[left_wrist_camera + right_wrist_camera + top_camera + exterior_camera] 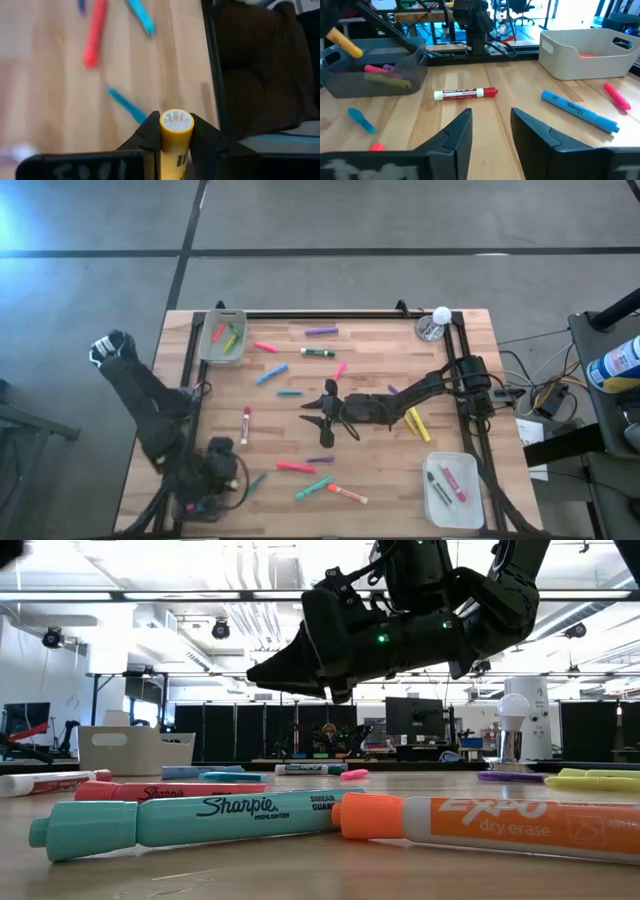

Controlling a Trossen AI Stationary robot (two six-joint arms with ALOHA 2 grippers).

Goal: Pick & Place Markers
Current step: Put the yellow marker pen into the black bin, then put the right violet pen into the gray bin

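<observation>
Fingers of the right gripper [322, 412] stand apart, holding nothing, above mid-table among scattered markers [318, 489]; the left gripper [222, 465] sits near the front left corner. Low down, a teal highlighter [190, 820] and orange marker [490, 824] lie nearest. Left wrist: fingers [150, 137] clench a yellow marker [176, 131]. Right wrist: parted fingers [454, 134] face a red marker [465, 93]

High view: straight down on the whole bench [400, 470].
Low view: bench height, level, close to markers.
Wrist views: forward, near the bench; only the right shows its middle.
</observation>
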